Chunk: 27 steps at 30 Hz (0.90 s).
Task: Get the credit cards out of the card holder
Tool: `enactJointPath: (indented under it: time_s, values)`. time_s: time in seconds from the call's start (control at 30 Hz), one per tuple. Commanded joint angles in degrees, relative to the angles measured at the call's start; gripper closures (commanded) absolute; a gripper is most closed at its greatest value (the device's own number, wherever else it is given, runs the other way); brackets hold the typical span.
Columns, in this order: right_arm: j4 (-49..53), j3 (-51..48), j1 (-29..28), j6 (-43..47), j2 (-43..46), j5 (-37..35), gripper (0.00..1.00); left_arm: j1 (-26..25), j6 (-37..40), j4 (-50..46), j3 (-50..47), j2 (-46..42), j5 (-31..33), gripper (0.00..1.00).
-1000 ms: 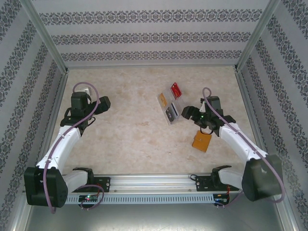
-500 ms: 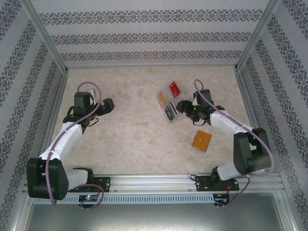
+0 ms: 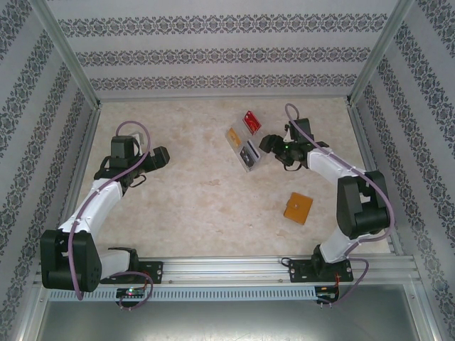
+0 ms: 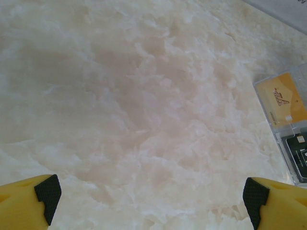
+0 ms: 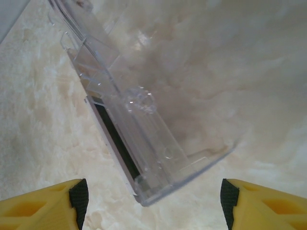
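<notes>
Flatly, the orange-tan card holder [image 3: 298, 207] lies on the marbled cream bench, toward its right edge, well apart from both arms. Nearer the far edge, a clear, rigid rectangular tray [image 5: 158, 143] holds a dark credit card [image 4: 298, 155] and a glossy orange card [image 4: 283, 98]; a red card [image 3: 250, 119] sits by its far end. The right claw [image 5: 153, 201] is released, gaping at the tray's end. The left claw [image 4: 153, 191] spreads wide over bare bench.

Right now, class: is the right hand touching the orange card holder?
Apart. The top view shows marble table lying between the right hand and the card holder.
</notes>
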State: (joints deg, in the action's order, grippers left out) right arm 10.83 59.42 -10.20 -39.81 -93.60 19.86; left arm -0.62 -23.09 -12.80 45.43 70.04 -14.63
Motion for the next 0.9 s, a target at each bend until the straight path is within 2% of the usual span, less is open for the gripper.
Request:
enactJointPath:
  time_s: [0.0, 0.2, 0.37, 0.6, 0.87]
  values:
    - [7.01, -2.34, 0.82, 2.89, 6.62, -3.75, 0.24, 0.79, -1.24, -1.71, 2.21, -0.25, -1.18, 0.01]
    - [21.25, -11.56, 1.95, 5.01, 19.21, -14.87, 0.21, 0.71, -1.64, -1.66, 2.38, -0.31, -1.89, 0.01]
    - [26.75, -17.83, 3.61, 3.91, 25.02, -20.88, 0.2, 0.67, -1.7, -2.5, 3.08, -0.26, -2.15, 0.01]
    - [23.76, -22.43, 3.82, 0.72, 22.22, -16.02, 0.21, 0.65, -2.88, -1.75, 2.82, 0.38, -4.94, 0.0]
    - [18.27, -21.04, -0.41, 0.99, 14.43, -11.99, 0.24, 0.34, -5.45, 0.6, 2.12, 0.93, -8.56, 0.0]
